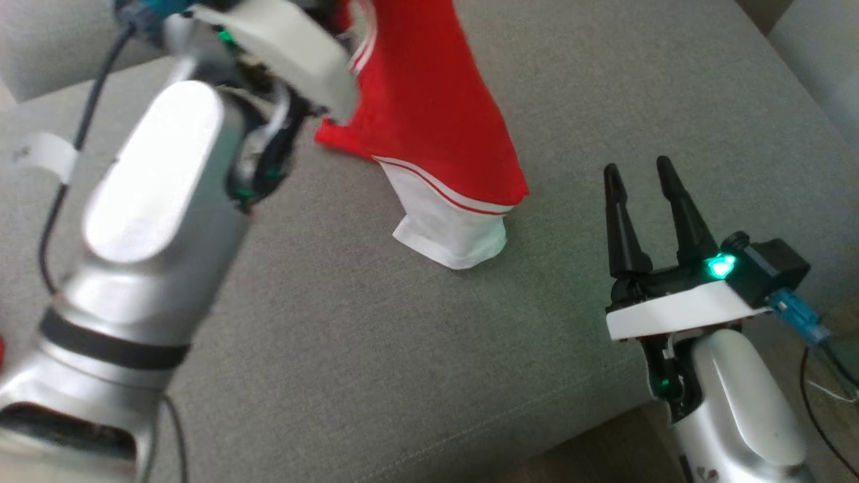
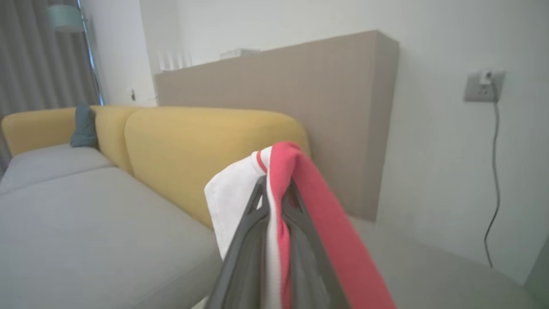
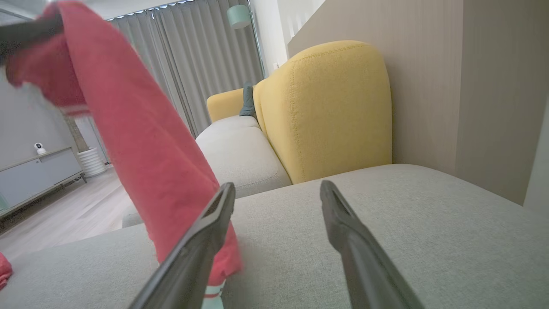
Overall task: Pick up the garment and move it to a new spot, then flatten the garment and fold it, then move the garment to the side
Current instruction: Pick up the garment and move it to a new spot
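Holding: the left gripper [image 2: 276, 182] is pinched tight on a top edge of the garment [image 1: 429, 100], red with white trim.
Garment: hangs lifted, its long axis running down from the pinch, white hem touching the grey cushion [image 1: 376, 349].
Right gripper [image 1: 637, 166]: jaws spread wide, empty, poised low over the cushion.
Key relation: the hanging hem lies to the right gripper's left and slightly ahead; the right arm is nearer that free end.
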Tool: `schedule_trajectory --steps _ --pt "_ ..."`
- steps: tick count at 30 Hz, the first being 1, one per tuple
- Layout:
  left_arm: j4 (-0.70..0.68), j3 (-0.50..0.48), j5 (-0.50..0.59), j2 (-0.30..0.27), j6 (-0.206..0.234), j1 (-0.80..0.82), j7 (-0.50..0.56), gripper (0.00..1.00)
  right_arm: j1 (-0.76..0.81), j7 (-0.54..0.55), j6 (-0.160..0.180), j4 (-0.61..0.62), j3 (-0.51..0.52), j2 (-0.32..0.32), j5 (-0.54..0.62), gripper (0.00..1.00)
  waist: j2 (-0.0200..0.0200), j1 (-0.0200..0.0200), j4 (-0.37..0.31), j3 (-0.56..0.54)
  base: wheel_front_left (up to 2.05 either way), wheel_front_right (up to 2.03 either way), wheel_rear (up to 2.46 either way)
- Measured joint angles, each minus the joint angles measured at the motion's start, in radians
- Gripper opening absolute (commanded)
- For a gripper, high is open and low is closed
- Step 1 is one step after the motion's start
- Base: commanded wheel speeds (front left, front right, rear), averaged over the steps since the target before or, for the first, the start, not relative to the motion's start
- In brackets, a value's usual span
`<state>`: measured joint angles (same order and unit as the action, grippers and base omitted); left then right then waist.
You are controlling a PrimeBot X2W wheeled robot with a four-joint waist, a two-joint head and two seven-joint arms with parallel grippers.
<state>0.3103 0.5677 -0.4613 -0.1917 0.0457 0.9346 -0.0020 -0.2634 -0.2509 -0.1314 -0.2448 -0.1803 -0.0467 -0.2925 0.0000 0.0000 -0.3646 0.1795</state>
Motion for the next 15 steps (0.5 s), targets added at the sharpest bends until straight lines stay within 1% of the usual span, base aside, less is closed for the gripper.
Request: schedule_trajectory --steps 2,5,7,8,9,12,15 --pt "0.062 0.000 -0.001 -0.036 -0.022 -0.004 0.000 0.00 -0.001 0.000 0.000 0.003 0.007 0.000 -0.003 1.00 0.0000 0.0001 0.003 0.008 0.00 0.00 0.00" --pt "0.149 -0.003 -0.001 -0.109 -0.055 -0.023 -0.006 0.00 -0.005 0.000 0.000 0.004 0.008 0.000 -0.007 1.00 0.0000 0.0000 0.020 0.010 0.00 0.00 0.00" --pt "0.214 0.002 0.003 -0.144 -0.071 -0.038 -0.007 0.00 -0.007 0.000 0.000 0.003 0.005 0.000 -0.007 1.00 0.0000 0.0000 0.032 0.009 0.00 0.00 0.00" --pt "0.250 0.002 0.006 -0.153 -0.072 -0.047 0.001 0.64 -0.008 0.000 0.000 0.003 0.002 0.000 -0.007 1.00 0.0000 0.0000 0.038 0.007 0.00 0.00 0.00" --pt "0.281 0.002 0.008 -0.156 -0.072 -0.057 0.002 1.00 -0.010 0.000 0.000 0.003 -0.001 0.000 -0.006 1.00 0.0000 0.0000 0.044 0.006 0.00 0.00 0.00" --pt "0.352 0.004 0.017 -0.151 -0.058 -0.079 -0.022 1.00 -0.011 0.000 0.000 -0.001 -0.002 0.000 -0.005 1.00 0.0000 0.0000 0.065 -0.002 0.00 0.00 0.00" --pt "0.392 -0.001 0.017 -0.140 -0.035 -0.083 -0.086 1.00 -0.011 0.000 0.000 -0.009 -0.001 0.000 0.010 1.00 0.0000 0.0000 0.091 -0.012 0.00 0.00 0.00"
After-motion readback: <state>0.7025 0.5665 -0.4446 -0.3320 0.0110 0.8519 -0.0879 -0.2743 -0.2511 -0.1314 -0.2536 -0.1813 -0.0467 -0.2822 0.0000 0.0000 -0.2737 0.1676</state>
